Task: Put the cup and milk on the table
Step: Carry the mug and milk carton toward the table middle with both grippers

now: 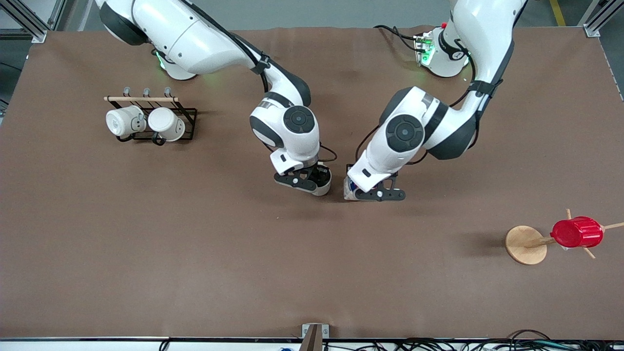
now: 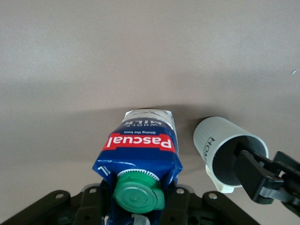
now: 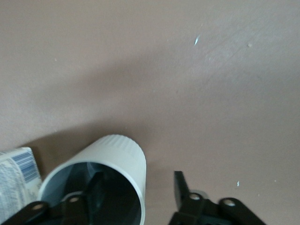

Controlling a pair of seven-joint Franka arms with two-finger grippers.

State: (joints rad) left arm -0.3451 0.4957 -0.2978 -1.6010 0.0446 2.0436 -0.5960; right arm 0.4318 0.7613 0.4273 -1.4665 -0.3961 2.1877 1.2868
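Left wrist view: milk (image 2: 140,154) upright, cap (image 2: 139,195) toward cam.

A dark blue milk carton (image 2: 140,150) with a round green cap (image 2: 139,196) and a red label band hangs just above the matte brown table (image 2: 140,51), gripped near its top by the left hand (image 2: 140,206), whose black frame flanks the cap. Just beside it sits a beige cup (image 2: 225,152) with dark lettering and a grey inside. The right hand (image 2: 262,176) has one black finger (image 2: 251,171) dipped inside the cup's rim.
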